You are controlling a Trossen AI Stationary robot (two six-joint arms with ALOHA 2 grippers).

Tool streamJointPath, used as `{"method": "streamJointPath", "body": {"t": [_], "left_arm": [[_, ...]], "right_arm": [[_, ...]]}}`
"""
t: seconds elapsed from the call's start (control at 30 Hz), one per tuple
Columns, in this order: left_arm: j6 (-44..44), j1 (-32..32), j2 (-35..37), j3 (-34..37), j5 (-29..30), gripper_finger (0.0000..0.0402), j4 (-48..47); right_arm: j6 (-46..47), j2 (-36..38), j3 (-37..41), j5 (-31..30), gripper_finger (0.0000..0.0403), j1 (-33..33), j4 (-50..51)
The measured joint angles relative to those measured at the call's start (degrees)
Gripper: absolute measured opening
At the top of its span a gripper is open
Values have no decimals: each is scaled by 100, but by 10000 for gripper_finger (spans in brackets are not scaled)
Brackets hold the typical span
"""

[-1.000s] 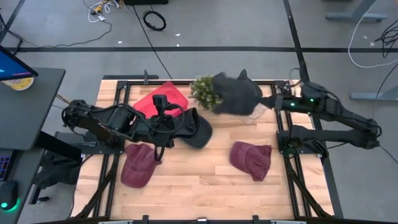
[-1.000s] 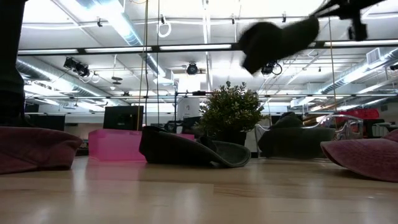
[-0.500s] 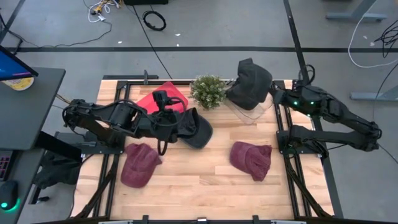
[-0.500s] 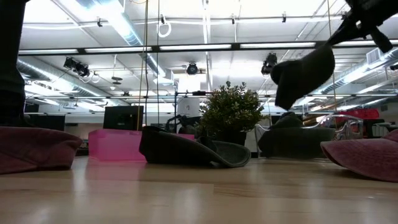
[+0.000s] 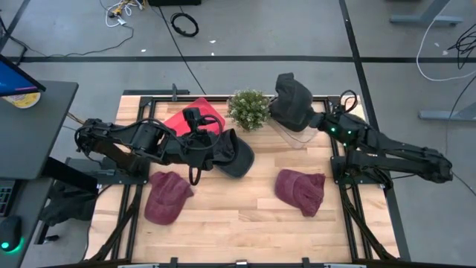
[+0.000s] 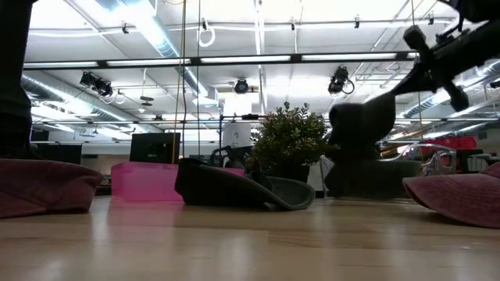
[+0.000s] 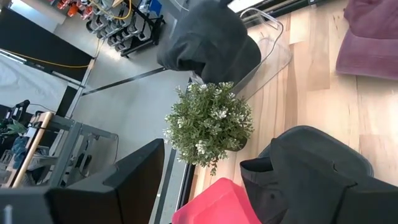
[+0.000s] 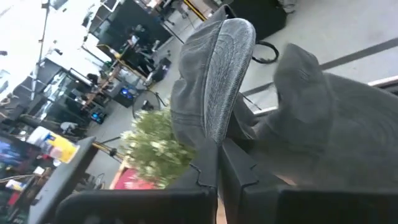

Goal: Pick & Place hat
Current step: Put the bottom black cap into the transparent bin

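R tool (image 5: 311,119) was clamped on the brim of a dark grey hat (image 5: 292,102), held up over the clear bin (image 5: 306,135) beside the plant (image 5: 248,109) at the counter's (image 5: 238,216) far edge. L tool (image 5: 195,147) hung open, high above a second grey hat (image 5: 232,152) by the pink bin (image 5: 195,117)
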State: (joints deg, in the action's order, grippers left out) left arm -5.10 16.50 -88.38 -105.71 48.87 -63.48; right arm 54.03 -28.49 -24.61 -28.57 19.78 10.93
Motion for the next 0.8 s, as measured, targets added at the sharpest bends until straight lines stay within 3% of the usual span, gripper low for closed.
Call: {"method": "streamJointPath", "body": {"t": [0.27, 0.8], "left_arm": [[2, 1, -1, 0, -98, 297, -2], [-4, 1, -2, 0, -158, 297, 0]], "right_arm": [[399, 0, 694, 37, 0, 159, -167], [337, -17, 1128, 68, 0, 289, 76]]}}
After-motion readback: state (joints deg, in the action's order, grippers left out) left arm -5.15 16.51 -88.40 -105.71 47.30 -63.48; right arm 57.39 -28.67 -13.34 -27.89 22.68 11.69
